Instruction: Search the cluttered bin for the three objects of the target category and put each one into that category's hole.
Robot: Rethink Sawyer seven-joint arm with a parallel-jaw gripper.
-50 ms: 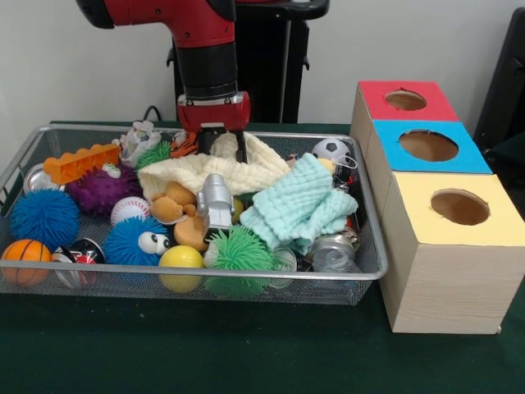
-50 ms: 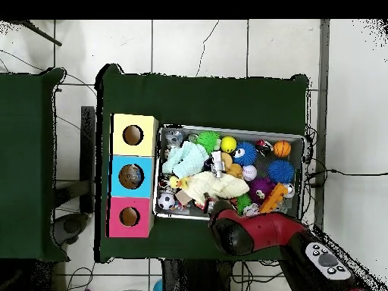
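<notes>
Fingers (image 1: 223, 146) spread apart, tips pressing down into the soft cream knitted cloth (image 1: 215, 171) at the upper middle of the wire mesh bin (image 1: 366, 264), nothing clamped; fuzzy mint cloth (image 1: 299, 205) beside it, spiky rubber balls (image 1: 43, 217) lower left, wooden box (image 1: 447, 263) with round holes right

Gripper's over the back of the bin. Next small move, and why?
Probably a short straight descent. The gripper hangs with jaws open, fingertips down in the cream knit cloth at the far side of the wire bin. That cloth and the mint cloth cover much of the pile, so gripping and lifting the cream one would likely uncover what lies beneath.
</notes>
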